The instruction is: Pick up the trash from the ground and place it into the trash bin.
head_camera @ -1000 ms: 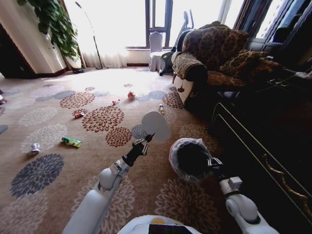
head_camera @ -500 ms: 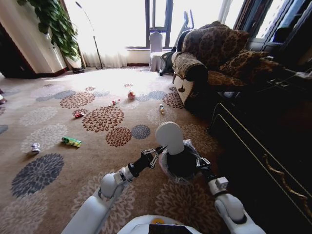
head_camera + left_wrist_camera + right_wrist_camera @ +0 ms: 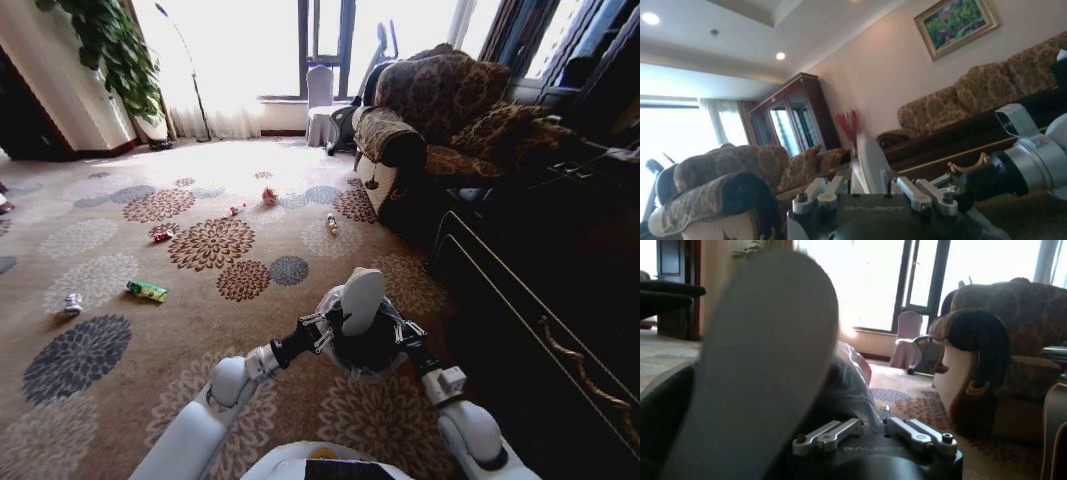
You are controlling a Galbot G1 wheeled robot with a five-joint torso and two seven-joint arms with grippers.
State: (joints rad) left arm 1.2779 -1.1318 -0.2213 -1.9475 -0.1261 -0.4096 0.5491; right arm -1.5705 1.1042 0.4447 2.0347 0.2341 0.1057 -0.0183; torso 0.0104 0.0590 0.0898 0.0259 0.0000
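Over the mouth of the trash bin [image 3: 372,345], up off the carpet just in front of the robot, the flat white piece [image 3: 361,300] stands almost upright, its long axis running up and leaning slightly away from the left arm. The left tool [image 3: 327,328] is letting it go at its lower edge, jaws opening, just beside the bin's ruffled liner. The piece's bottom end sits above the dark opening, so the drop looks to be straight down. The right tool [image 3: 404,334] is at the bin's rim on the opposite side, apparently clamped on the liner edge and carrying the bin. Other trash lies well away on the carpet: a green packet [image 3: 147,291] and a silver can [image 3: 72,302].
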